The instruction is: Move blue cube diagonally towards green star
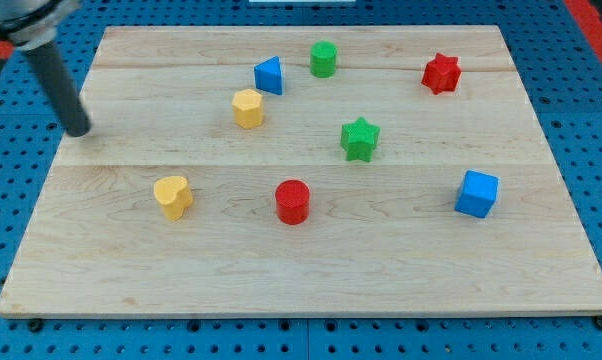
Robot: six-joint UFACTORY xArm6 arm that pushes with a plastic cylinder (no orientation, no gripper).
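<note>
The blue cube (477, 193) sits at the view's right, in the lower half of the wooden board. The green star (360, 138) stands near the board's middle, up and to the left of the cube. My tip (79, 131) is moving at the board's far left edge, a long way from both blocks. The rod rises from it toward the view's top left corner.
A blue triangular block (269, 75), a green cylinder (324, 58) and a yellow hexagonal block (248, 107) stand at the upper middle. A red star (441, 73) is at the upper right. A yellow heart (172, 196) and a red cylinder (292, 201) sit lower left and centre.
</note>
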